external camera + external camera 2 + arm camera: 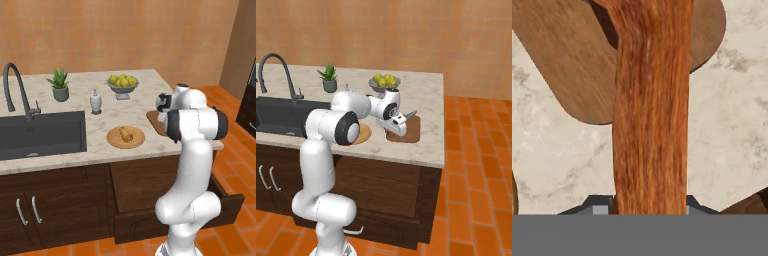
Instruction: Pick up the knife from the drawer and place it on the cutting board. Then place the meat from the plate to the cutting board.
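My gripper [399, 123] hangs over the counter's right end, shut on the knife [411, 115], whose silver blade pokes out to the right above the cutting board [412, 134]. In the hand view the orange-red handle of the knife [652, 110] runs up from between the fingertips [598, 204] of the gripper [651, 206], with the light brown cutting board [567, 60] below it. The meat [125, 134] lies on the tan plate [114, 140], left of the cutting board [153, 120]. The drawer [142, 227] stands pulled out below the counter.
A grey bowl of yellow-green fruit [122, 85] stands at the back of the counter, with a white soap dispenser [95, 101] and a potted plant [60, 86] to its left. The sink [40, 132] and faucet [15, 85] take the left side. The open drawer juts over the orange floor.
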Controlling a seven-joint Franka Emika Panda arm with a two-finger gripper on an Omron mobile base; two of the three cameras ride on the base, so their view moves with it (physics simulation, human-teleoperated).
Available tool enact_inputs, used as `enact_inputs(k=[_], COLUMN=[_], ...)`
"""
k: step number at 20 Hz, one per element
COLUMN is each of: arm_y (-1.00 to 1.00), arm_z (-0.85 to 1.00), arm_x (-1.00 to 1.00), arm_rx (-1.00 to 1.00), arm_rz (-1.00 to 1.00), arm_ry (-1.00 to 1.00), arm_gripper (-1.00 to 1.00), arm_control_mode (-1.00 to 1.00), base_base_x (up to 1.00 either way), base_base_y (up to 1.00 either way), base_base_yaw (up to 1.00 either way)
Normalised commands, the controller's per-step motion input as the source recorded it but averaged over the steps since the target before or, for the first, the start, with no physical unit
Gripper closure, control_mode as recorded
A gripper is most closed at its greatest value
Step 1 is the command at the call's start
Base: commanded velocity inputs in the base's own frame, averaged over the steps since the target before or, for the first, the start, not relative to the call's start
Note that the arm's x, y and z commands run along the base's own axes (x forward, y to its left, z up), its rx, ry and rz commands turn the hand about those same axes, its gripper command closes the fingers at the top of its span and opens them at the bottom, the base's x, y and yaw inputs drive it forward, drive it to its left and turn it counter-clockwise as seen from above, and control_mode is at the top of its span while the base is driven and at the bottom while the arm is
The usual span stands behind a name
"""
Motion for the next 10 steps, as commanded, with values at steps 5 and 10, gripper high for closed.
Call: enact_inputs(k=[5, 10], arm_y=[-0.02, 0.0], arm_z=[-0.42, -0.27], arm_x=[0.47, 0.44], arm_rx=[0.0, 0.0], arm_rz=[0.03, 0.03], arm_ry=[0.0, -0.01], arm_gripper=[1.0, 1.0], arm_control_mode=[-1.0, -1.0], base_base_x=[0.0, 0.0], base_base_y=[0.0, 0.0], base_base_yaw=[0.0, 0.0])
